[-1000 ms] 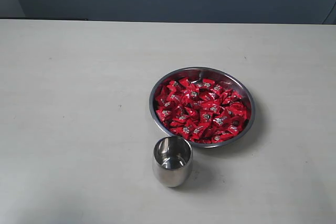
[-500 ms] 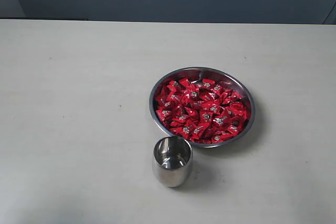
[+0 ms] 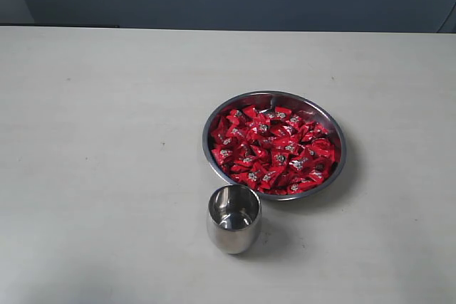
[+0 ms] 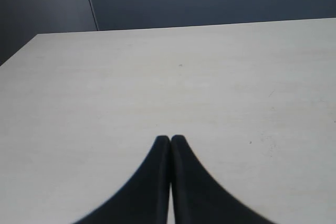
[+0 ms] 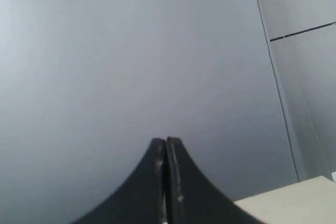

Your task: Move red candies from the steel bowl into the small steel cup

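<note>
The left claw (image 4: 169, 140) has its jaws pressed together on nothing above the tabletop (image 4: 105, 87). The right claw (image 5: 166, 142), likewise together and empty, points at a grey wall (image 5: 131, 51), so both seem clear of the work with no pick begun. Further out, the red candies (image 3: 274, 151) lie heaped in the steel bowl (image 3: 275, 94), and the small steel cup (image 3: 234, 227) stands upright, apparently empty, just beside the bowl's near rim, probably to keep each carry short.

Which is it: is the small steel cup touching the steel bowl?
Cannot tell: in the exterior view the small steel cup overlaps the steel bowl's near rim, hiding any gap.
</note>
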Robot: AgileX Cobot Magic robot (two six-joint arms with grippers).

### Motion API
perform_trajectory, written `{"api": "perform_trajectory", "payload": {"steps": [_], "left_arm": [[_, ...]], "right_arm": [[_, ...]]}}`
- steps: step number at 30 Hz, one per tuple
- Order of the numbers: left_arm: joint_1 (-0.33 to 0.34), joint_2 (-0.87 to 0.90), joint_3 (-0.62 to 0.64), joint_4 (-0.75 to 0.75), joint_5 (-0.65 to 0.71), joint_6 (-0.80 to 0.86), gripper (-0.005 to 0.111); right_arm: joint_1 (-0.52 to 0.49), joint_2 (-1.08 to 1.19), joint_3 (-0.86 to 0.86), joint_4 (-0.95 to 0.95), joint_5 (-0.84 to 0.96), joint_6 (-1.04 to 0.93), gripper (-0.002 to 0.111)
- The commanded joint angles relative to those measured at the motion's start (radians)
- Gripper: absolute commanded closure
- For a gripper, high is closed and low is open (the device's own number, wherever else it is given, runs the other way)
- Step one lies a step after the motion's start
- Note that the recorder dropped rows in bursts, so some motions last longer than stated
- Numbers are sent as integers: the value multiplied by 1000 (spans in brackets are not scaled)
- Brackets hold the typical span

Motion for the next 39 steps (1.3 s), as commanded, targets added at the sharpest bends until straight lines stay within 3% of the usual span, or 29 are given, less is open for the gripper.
{"api": "perform_trajectory", "payload": {"steps": [1,8,16,26,31,39], "left_arm": [[-7,-5,5,2,-8,-1,106],[-7,-5,5,2,-8,-1,106],[-7,-5,5,2,-8,-1,106],[-7,-5,5,2,-8,-1,106],[-7,-5,5,2,-8,-1,106],[-7,-5,5,2,-8,-1,106]], "right_arm": [[4,-5,2,24,-103,0,109],[4,-5,2,192,-225,61,109],[4,37,-158,58,48,61,109],[4,435,-561,-93,439,37,109],[4,654,-748,12,595,-180,109],[4,988,-936,519,843,-705,109]]}}
